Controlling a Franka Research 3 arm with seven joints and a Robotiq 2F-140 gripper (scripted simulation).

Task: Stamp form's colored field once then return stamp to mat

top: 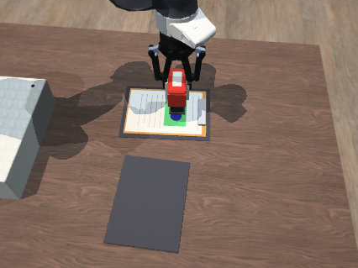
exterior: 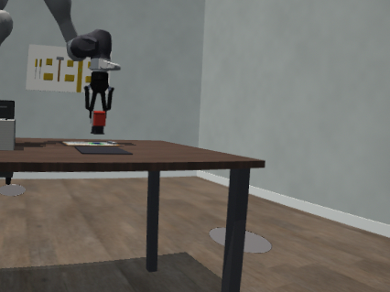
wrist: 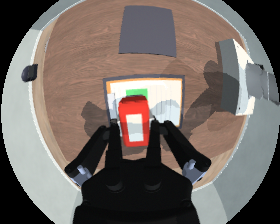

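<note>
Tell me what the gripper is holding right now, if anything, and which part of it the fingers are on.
The gripper is shut on the red stamp, its fingers clamping the two opposite sides of the red upper body, with the stamp lifted above the form.
</note>
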